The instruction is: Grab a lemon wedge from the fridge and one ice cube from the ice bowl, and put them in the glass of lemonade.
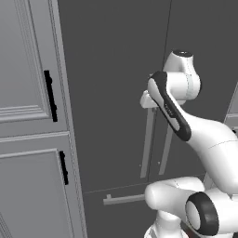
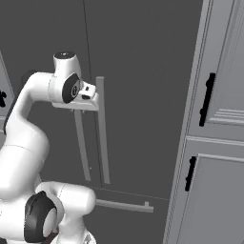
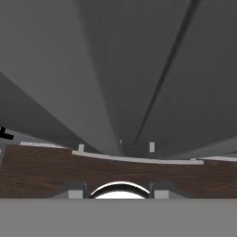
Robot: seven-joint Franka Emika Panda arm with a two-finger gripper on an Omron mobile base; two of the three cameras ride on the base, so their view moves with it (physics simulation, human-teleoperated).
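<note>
The fridge (image 1: pixel 116 93) stands straight ahead of the robot, both doors closed, with grey panelled cabinets (image 1: pixel 28 116) on its left and right. Its 2 long bar handles (image 2: pixel 102 133) hang side by side at the centre seam, each with its long axis vertical, and a third handle (image 2: pixel 125 205) lies horizontally across the bottom drawer.

The gripper (image 2: pixel 90 97) is up against the top of the bar handles, at the end of the hand. Whether the jaws are around a handle, merely touching it, or empty cannot be told: the hand hides them in both base views, and the hand view looks down along the doors toward the dark wood floor (image 3: pixel 41 173). Which of the 2 handles the gripper is at also cannot be told for certain.

The lemon wedge is presumably behind these doors, so opening one looks like the step in hand. The main risk is a poor hold: jaws that sit high on the bar, near its end, could slip off when the arm pulls. A pull straight back instead of along the door's arc could also drag the jaws free or strain the arm.
</note>
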